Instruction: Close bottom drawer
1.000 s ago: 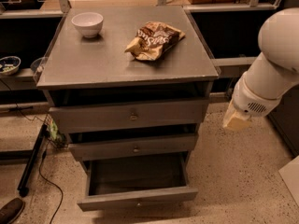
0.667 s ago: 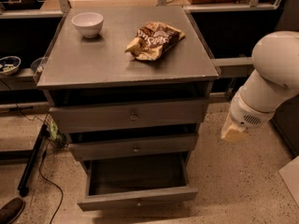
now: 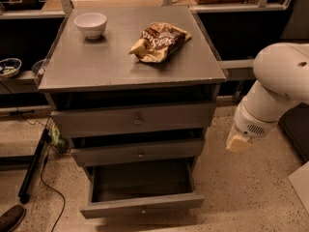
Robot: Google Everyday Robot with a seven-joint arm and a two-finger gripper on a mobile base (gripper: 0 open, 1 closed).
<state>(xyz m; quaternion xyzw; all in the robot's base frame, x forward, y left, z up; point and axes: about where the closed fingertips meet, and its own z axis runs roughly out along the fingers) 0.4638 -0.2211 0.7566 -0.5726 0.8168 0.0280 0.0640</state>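
Note:
The grey cabinet (image 3: 130, 66) has three drawers. The bottom drawer (image 3: 116, 208) is pulled out toward me, and its dull grey box looks empty inside. Its narrow front panel has a tiny round knob (image 3: 143, 210). The middle drawer (image 3: 137, 152) and the top drawer (image 3: 135, 120) stick out a little. My white arm (image 3: 280, 81) hangs at the right of the cabinet. My gripper (image 3: 238, 141) shows as a pale yellowish end, level with the middle drawer and apart from the cabinet's right side.
A white bowl (image 3: 91, 24) and a brown snack bag (image 3: 159, 41) lie on the cabinet top. A black cable and pole (image 3: 34, 166) lie on the speckled floor at the left. A shoe tip (image 3: 10, 217) is at the bottom left. Dark shelving stands behind.
My arm has come down and a little to the left, bringing the gripper end lower beside the cabinet. The drawers have not moved.

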